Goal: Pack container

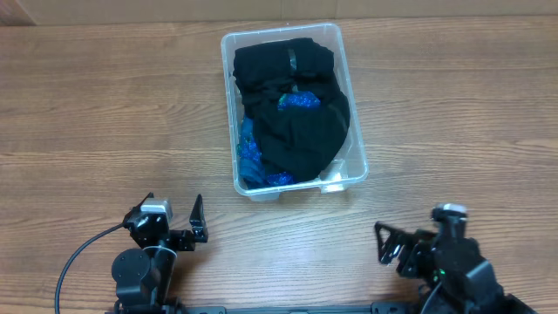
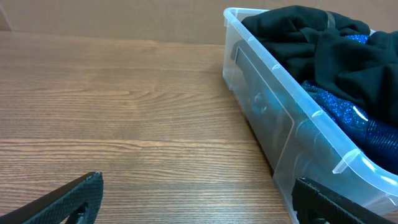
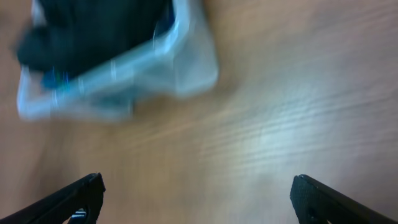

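The container (image 1: 347, 170) is likely light and thin-walled; grip its rim. Spread and empty: left end effector (image 2: 196, 186), right end effector (image 3: 197, 183).

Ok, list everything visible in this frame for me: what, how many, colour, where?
container: one, clear plastic, on the table, centre and towards the far side
black cloth: a bundle (piece count unclear), black, filling most of the container
blue fabric: several visible patches, glittery blue, under the black cloth along the container's left and near sides and in the middle
table: one, brown wood grain, under everything
cable: one, black, looping beside the left arm at the near edge
left gripper: one, black, near-left of the container, open and holding nothing
right gripper: one, black, near-right of the container, open and holding nothing
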`<state>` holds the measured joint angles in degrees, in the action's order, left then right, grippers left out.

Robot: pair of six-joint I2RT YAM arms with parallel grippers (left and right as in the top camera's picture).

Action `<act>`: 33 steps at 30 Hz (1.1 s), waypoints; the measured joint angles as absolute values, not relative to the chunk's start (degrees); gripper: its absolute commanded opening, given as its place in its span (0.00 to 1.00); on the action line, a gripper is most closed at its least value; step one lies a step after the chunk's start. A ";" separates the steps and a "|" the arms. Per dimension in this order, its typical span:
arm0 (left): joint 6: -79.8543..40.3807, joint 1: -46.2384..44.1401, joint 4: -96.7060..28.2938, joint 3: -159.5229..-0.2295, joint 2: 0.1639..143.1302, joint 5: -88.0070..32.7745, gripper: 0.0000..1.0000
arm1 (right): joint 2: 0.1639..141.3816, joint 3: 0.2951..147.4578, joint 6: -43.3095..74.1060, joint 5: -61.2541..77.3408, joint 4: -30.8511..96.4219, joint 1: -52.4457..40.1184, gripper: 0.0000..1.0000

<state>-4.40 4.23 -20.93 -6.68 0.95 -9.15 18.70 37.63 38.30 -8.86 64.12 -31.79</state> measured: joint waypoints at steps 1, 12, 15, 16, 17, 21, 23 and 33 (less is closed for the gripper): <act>-4.43 4.23 -20.93 -6.68 0.97 -9.15 1.00 | 18.00 37.45 38.17 -10.33 62.52 -30.63 1.00; -4.40 4.23 -20.95 -6.68 0.95 -9.15 1.00 | 1.21 18.70 28.84 -17.50 35.92 -13.80 1.00; -4.40 4.23 -20.93 -6.68 0.95 -9.15 1.00 | 0.86 13.98 28.12 -17.56 31.33 -13.04 1.00; -4.40 4.23 -20.95 -6.68 0.95 -9.15 1.00 | 0.84 12.64 28.01 -17.54 29.54 -13.04 1.00; -4.43 4.23 -20.93 -6.68 0.95 -9.15 1.00 | 0.84 11.31 27.90 -17.50 27.64 -12.93 1.00; -4.43 4.23 -20.95 -6.68 0.95 -9.15 1.00 | 0.84 6.92 27.59 -17.52 21.82 -12.84 1.00; -4.40 4.23 -20.93 -6.68 0.95 -9.13 1.00 | 0.84 6.74 27.55 -17.56 21.37 -12.84 1.00; -4.40 4.23 -20.93 -6.68 0.95 -9.15 1.00 | 0.84 6.74 27.29 -17.54 21.04 -12.84 1.00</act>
